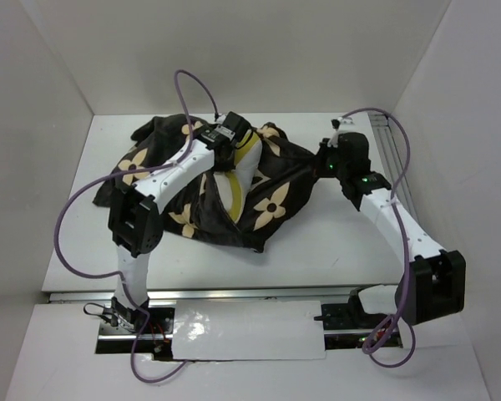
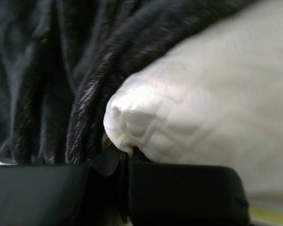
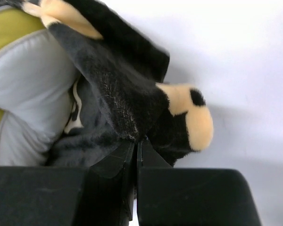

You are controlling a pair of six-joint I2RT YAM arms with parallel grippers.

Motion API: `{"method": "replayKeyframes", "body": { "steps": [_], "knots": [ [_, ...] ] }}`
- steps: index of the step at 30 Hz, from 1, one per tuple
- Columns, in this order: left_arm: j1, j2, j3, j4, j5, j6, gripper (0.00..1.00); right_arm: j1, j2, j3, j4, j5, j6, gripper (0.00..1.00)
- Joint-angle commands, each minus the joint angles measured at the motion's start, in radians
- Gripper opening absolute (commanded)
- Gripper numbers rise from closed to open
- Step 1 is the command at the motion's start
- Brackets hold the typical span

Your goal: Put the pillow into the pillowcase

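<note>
- Plush dark-brown pillowcase (image 1: 275, 205), printed with tan flowers, lies bunched on the white table (image 1: 359, 242). Every place below is given from it.
- Cream-white, with a yellow edge, the pillow (image 1: 242, 180) sits partly inside the pillowcase. A strip of it shows through the mouth near the pillowcase's middle.
- At the far side of the pillowcase's mouth, the left gripper (image 2: 123, 157) has its jaws together, and they appear to pinch the pillow's quilted corner. Dark plush lies right against that corner.
- At the pillowcase's right-hand edge, the right gripper (image 3: 137, 141) is clamped tight on a fold of the plush rim, just beside a tan petal.
- Risk, as I judge it: the left pinch holds only the very tip of a soft corner. A hard push deeper into the pillowcase could let it slip free.
- Plush crowds that corner, so it may get dragged inward and fold over the mouth.
- If the right arm pulls while the left pushes, the thin rim fold could slide out of the jaws and the mouth would collapse onto the pillow.
</note>
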Motion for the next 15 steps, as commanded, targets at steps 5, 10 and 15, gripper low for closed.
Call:
{"method": "replayKeyframes", "body": {
  "steps": [5,10,15],
  "knots": [
    [-0.039,0.214,0.138,-0.091,-0.183,0.080,0.00,-0.150,-0.148,-0.019,0.098,-0.260,-0.066,0.00],
    [-0.134,0.250,0.212,0.023,0.031,0.201,0.00,-0.150,-0.159,0.020,0.204,-0.517,-0.070,0.00],
    [-0.180,0.237,0.117,0.127,0.208,0.244,0.00,-0.168,-0.171,0.038,0.293,-0.584,-0.023,0.00]
  ]
}}
